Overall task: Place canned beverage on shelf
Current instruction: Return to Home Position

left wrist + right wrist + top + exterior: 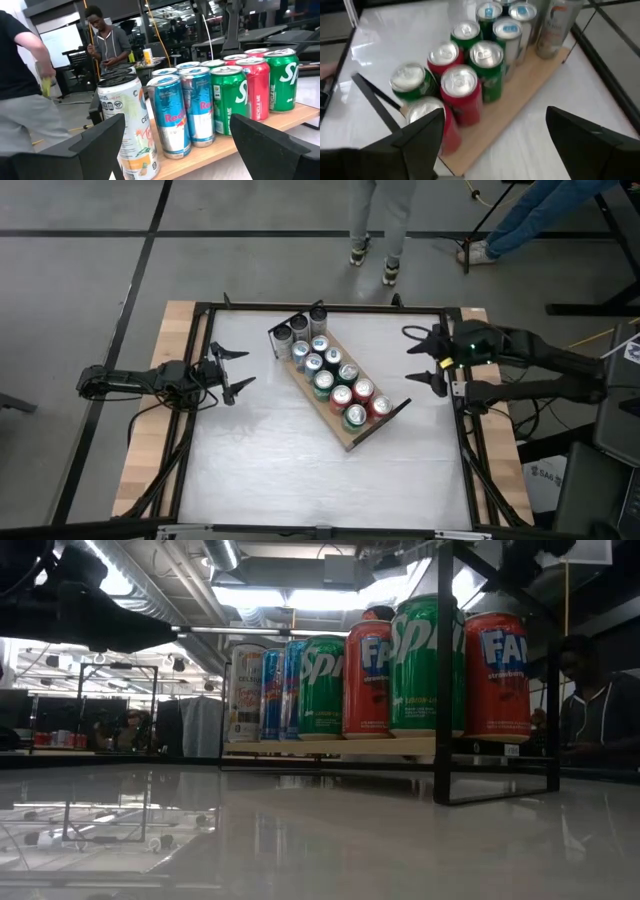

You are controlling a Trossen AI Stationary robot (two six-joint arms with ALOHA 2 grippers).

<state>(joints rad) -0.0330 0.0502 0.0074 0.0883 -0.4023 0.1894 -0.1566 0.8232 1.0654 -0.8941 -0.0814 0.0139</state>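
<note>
Lighting: bright, even, overhead.
Ceiling lights (280, 597) mirrored on glossy tabletop (300, 830); can tops (459, 80) ahead of right gripper (495, 120) glint; shadows faint.

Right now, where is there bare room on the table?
Bare table lies between the left gripper and the shelf, between shelf and right gripper, and across the high view's lower half. The shelf itself is crowded with cans.

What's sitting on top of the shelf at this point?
Upright cans, packed close: tall white cans at one end, then blue cans, then green cans and red cans mixed. They cover most of the shelf, so the wood under them is hidden.
</note>
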